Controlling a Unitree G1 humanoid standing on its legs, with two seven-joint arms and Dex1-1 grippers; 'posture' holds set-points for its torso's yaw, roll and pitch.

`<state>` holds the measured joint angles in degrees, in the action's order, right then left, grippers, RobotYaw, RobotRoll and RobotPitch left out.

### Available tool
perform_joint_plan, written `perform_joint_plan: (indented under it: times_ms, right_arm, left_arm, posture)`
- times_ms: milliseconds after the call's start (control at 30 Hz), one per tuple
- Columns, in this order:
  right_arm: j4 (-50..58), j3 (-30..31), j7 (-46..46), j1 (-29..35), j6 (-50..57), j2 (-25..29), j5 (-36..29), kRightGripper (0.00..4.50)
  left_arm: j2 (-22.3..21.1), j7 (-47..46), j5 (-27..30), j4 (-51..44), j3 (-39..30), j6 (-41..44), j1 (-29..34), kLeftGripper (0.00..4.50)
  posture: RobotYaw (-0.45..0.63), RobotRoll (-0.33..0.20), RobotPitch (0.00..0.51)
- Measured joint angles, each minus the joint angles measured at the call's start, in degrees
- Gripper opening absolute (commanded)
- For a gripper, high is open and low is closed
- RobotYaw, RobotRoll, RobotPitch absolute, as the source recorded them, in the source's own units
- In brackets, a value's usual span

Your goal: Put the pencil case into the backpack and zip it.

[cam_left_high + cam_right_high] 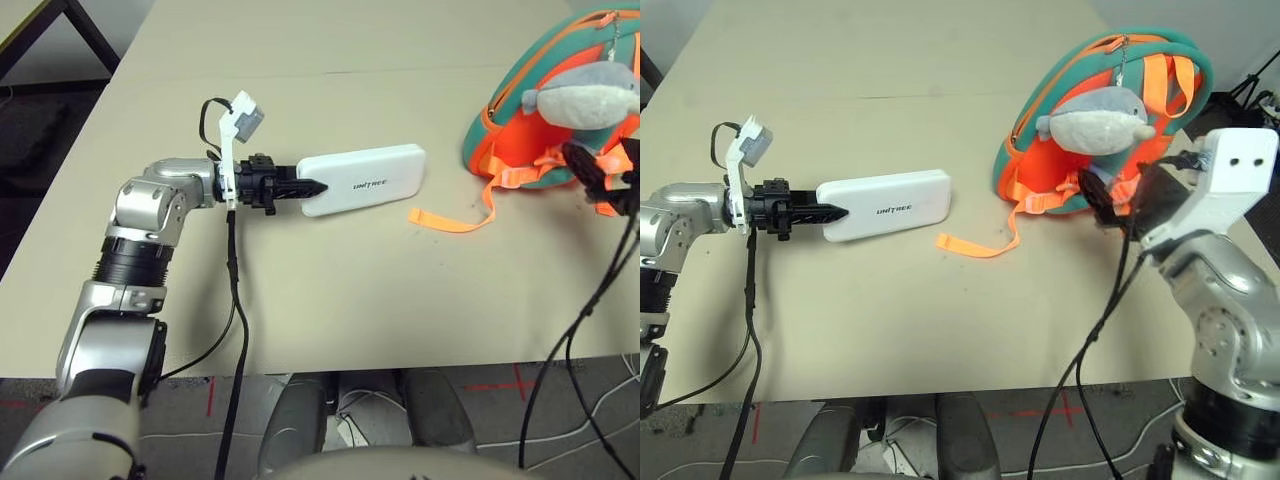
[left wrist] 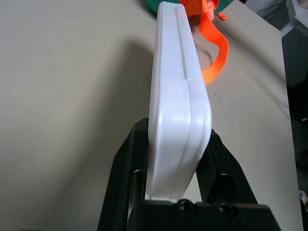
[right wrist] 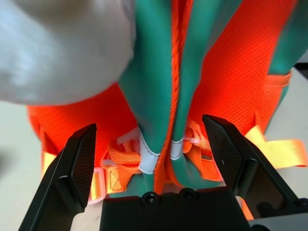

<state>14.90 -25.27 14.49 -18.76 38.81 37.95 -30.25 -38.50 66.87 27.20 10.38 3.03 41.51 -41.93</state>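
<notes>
Counter (image 1: 330, 300): beige, carries all items.

Case (image 1: 362, 179): white, flat, lettered face toward the robot. It lies out toward the bag from the left claw (image 1: 300, 187), which is clamped on its near short end, one finger (image 2: 127, 168) against each broad face as seen from the left wrist. Whether the far end rests on the counter or hangs just clear of it is hard to tell.

Bag (image 1: 1095, 130): teal with orange panel and trim, standing propped at the robot's right, well apart from the case. A grey plush shark (image 1: 1095, 120) hangs on its front. One loose orange strap (image 1: 985, 245) trails across the counter toward the case.

Right claw (image 1: 1110, 205): fingers spread wide, nothing between them gripped. It sits against the lower front of the bag, astride the teal straps (image 3: 159, 96) and their orange webbing.

Step in hand: case secured, bag being approached for steadying; case not yet inside, zip not yet worked.

Next move, as judged: the right claw needs a hold on the bag near its opening to spread it, then the left carries the case across and feeds it in narrow end first, clear of the loose strap and shark.
</notes>
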Motion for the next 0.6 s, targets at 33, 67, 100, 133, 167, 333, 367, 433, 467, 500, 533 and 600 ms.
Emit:
perform_joint_plan:
  times_ms: [33,67,100,133,167,333,367,433,467,500,533,600]
  right_arm:
    - [-1.42,0.31,-0.02,-1.05,-1.15,-0.67,0.83,4.5]
    - [-2.51,0.64,-0.04,-1.77,-2.1,-0.88,1.47,4.5]
    - [-3.43,0.83,-0.04,-2.43,-2.87,-1.14,2.06,4.5]
    - [-4.69,1.09,-0.04,-3.2,-4.23,-1.51,2.77,4.5]
    - [-5.66,1.22,-0.1,-3.81,-5.09,-1.87,3.52,4.5]
    - [-12.61,1.73,-0.47,-6.96,-10.84,-4.1,6.63,4.5]
    - [-13.69,1.75,-0.46,-7.63,-11.65,-4.39,6.93,4.35]
    - [-16.07,1.74,-0.42,-9.58,-13.7,-5.49,7.26,3.95]
    - [-16.75,1.74,-0.38,-10.05,-14.34,-5.79,7.33,3.7]
    - [-17.27,1.75,-0.25,-10.31,-14.68,-5.88,7.37,3.33]
    - [-17.8,1.74,-0.13,-10.52,-15.11,-5.93,7.37,3.0]
    - [-18.19,1.73,0.07,-10.79,-15.49,-6.21,7.23,2.34]
  left_arm:
    - [-0.21,-0.23,0.15,-0.69,-0.14,0.39,0.29,1.44]
    - [-0.32,-0.36,0.28,-1.33,-0.17,0.74,0.39,1.44]
    - [-0.48,-0.51,0.4,-1.63,-0.21,0.95,0.48,1.44]
    - [-0.56,-0.76,0.59,-1.79,-0.31,1.27,0.55,1.44]
    - [-0.63,-0.86,0.68,-1.96,-0.36,1.53,0.57,1.44]
    - [-0.74,-1.55,0.85,-2.65,-0.4,2.36,0.48,1.44]
    - [-0.74,-1.64,0.85,-2.66,-0.4,2.5,0.42,1.44]
    - [-0.73,-1.77,0.79,-2.65,-0.35,2.77,0.01,1.44]
    - [-0.7,-1.84,0.73,-2.65,-0.15,2.9,-0.37,1.44]
    - [-0.7,-1.86,0.67,-2.64,-0.03,2.97,-0.61,1.44]
    - [-0.68,-1.89,0.63,-2.57,0.05,3.1,-0.82,1.44]
    - [-0.6,-1.9,0.46,-2.16,0.15,3.24,-1.33,1.44]
  posture:
    - [-0.07,0.0,0.251]
    - [-0.07,0.0,0.247]
    - [-0.06,0.0,0.243]
    - [-0.06,0.0,0.238]
    - [-0.06,0.0,0.232]
    - [-0.07,0.0,0.198]
    - [-0.07,0.0,0.19]
    - [-0.07,0.0,0.18]
    - [-0.07,0.0,0.178]
    - [-0.08,0.0,0.17]
    - [-0.08,0.0,0.165]
    - [-0.08,0.0,0.161]
